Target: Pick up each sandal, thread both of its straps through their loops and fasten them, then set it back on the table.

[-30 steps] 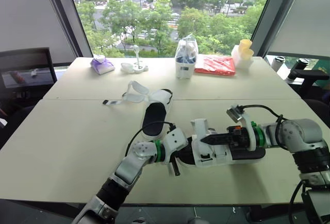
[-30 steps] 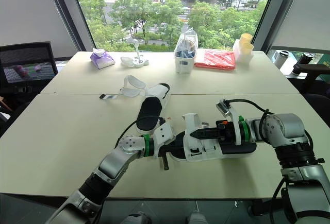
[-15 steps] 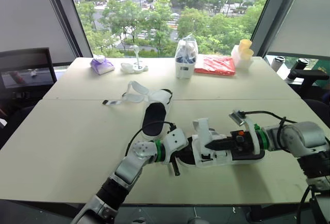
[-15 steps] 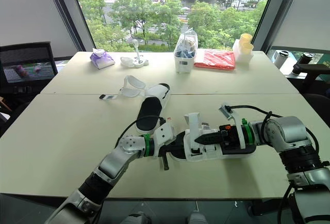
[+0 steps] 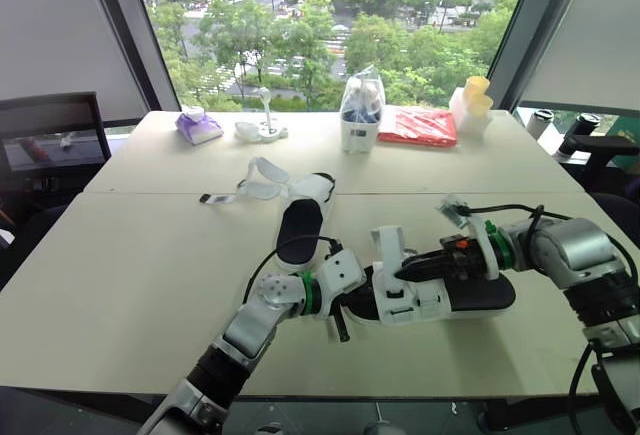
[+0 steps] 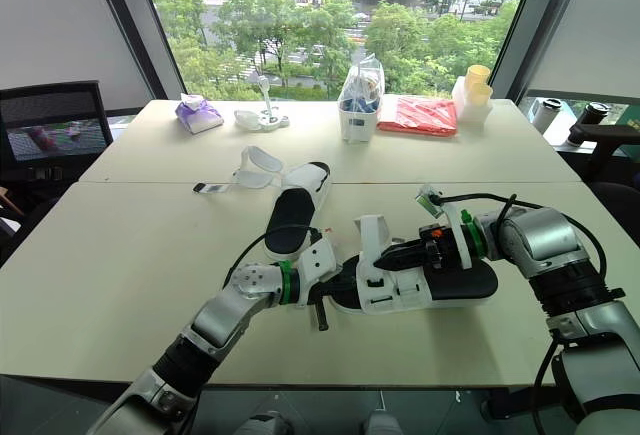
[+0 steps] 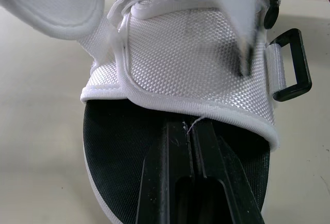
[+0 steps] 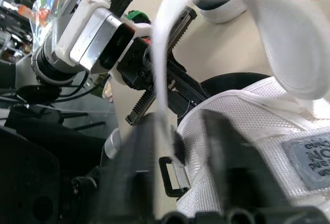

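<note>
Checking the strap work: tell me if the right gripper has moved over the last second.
Yes, slightly: the right gripper has swung its wrist end away, toward the table seam.

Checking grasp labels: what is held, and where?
Left gripper, shut, lies on the near sandal's insole, clasping nothing visible. Right gripper meets the raised strap; hold cannot be told.

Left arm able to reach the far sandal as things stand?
Probably yes: the far sandal lies just beyond the left gripper, nothing between. But that gripper is shut and tucked into the near sandal, so it must back out first.
</note>
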